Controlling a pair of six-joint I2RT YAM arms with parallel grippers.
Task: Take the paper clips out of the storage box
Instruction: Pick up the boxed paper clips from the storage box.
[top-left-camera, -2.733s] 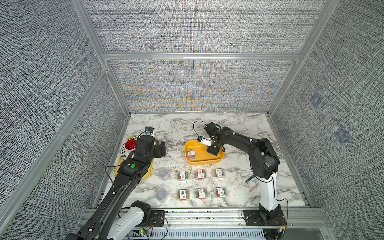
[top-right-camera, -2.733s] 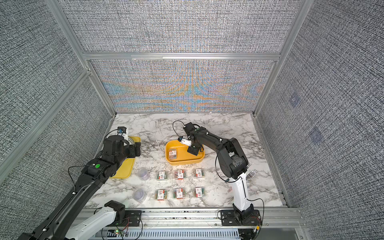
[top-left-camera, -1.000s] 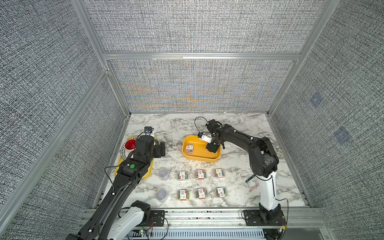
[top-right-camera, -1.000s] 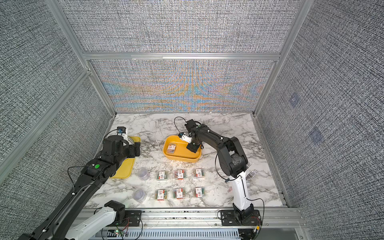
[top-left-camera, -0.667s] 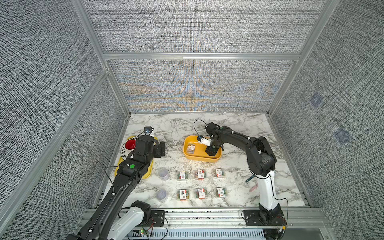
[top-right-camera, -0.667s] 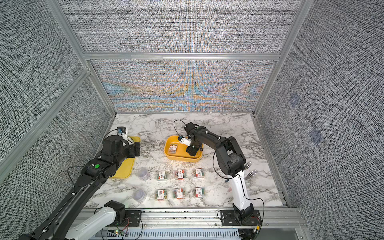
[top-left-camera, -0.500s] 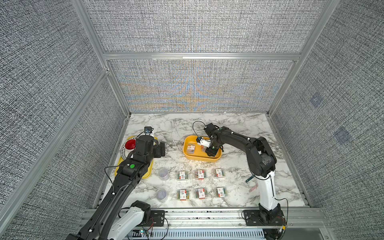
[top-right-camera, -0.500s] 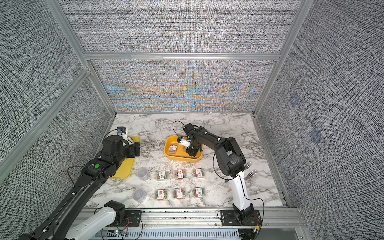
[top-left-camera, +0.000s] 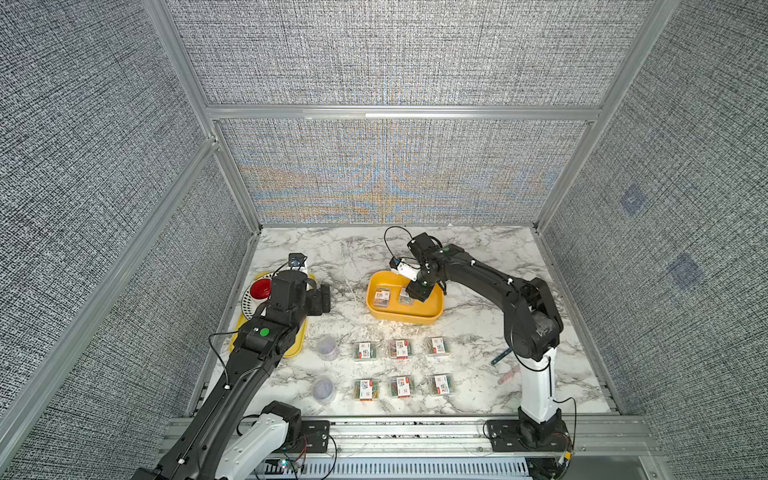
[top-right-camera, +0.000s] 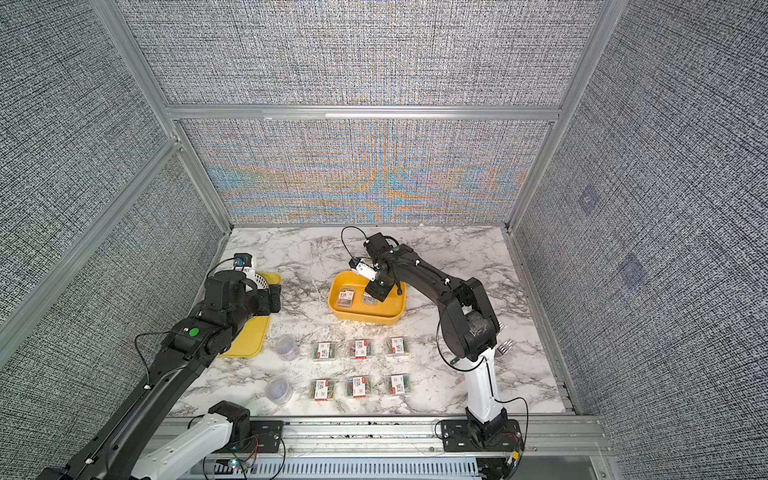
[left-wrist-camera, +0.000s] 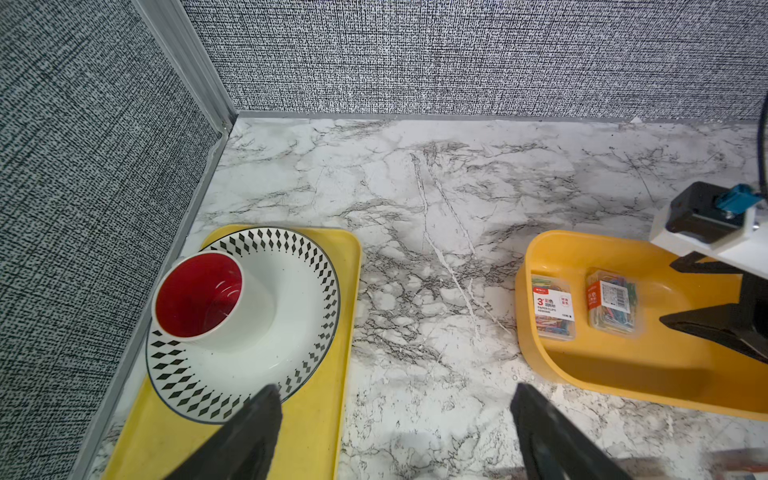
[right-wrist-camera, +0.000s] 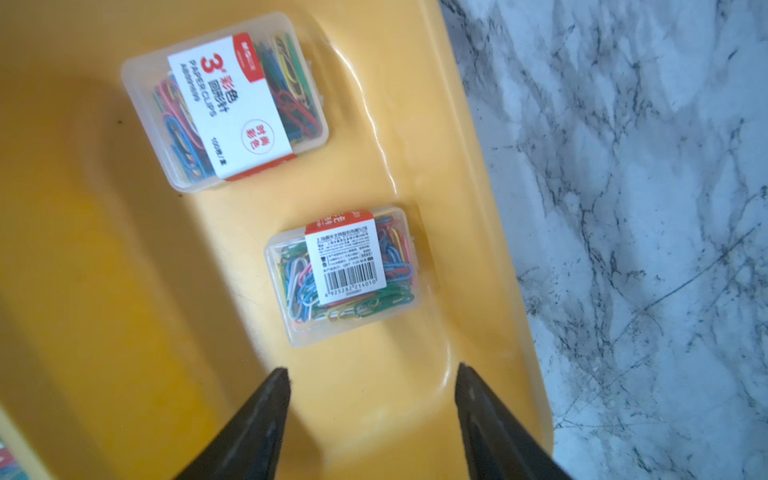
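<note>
In both top views the storage box sits mid-table with 2 paper-clip cases lying on its floor. 6 sorted cases and 2 round tubs lie out on the marble in front of it. My right gripper hangs over the box's interior, beside 1 of the 2 cases. Nothing holds the box, and I judge it light, so any sideways push on its wall could slide it toward the sorted rows.

From the left wrist, the left gripper is spread wide and empty over bare marble. It sits between the flat tray and the box, well apart from the box, so it braces nothing.

From the right wrist, the right fingers stand apart and pinch nothing, just short of the barcode-up case. That case lies close to the box wall, and the label-up case lies further off. My worry is that 1 finger lands on the wall's curve or on the lid. Then the case could skid, or the slick plastic could pop out as I close.
</note>
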